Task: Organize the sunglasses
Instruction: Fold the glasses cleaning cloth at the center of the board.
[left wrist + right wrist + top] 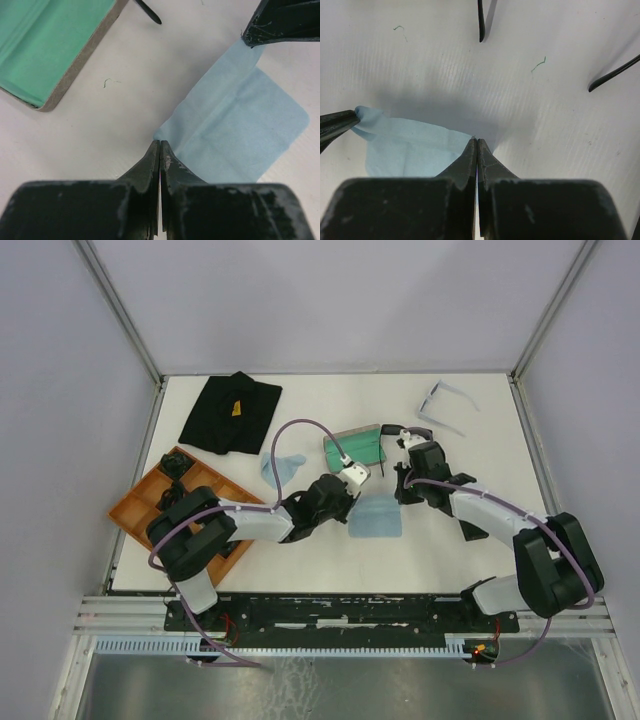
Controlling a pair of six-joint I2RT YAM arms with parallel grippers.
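Orange tray (132,510): set at the left edge of the table (500,460) in the overhead view. Dark items are seen in its compartments, too small to be identified.
Black fabric (230,412): laid flat at upper left, well apart from both arms.
Spare blue cloth (283,465): lying crumpled between the tray and the case, held by nothing.
Left gripper (160,145): fingers are pressed together on one corner of the light blue cloth (235,125), presumably so that it can be lifted or folded.
Green-lined case (45,45): lying open at upper left of the left wrist view, with nothing seen inside. It is probably kept open to receive a pair.
Black sunglasses (481,22): only thin temple arms are shown, at the top and right of the right wrist view, on the table just beyond the cloth.
Right gripper (476,142): pinched tight on another edge of the same cloth, so the cloth is held at two places.
Lavender glasses (432,400): lying at upper right of the overhead view, near the far edge, well apart from both arms.
Open room: bare table is seen right of the right arm. The way toward the case is judged tight, since the temple arms lie close.
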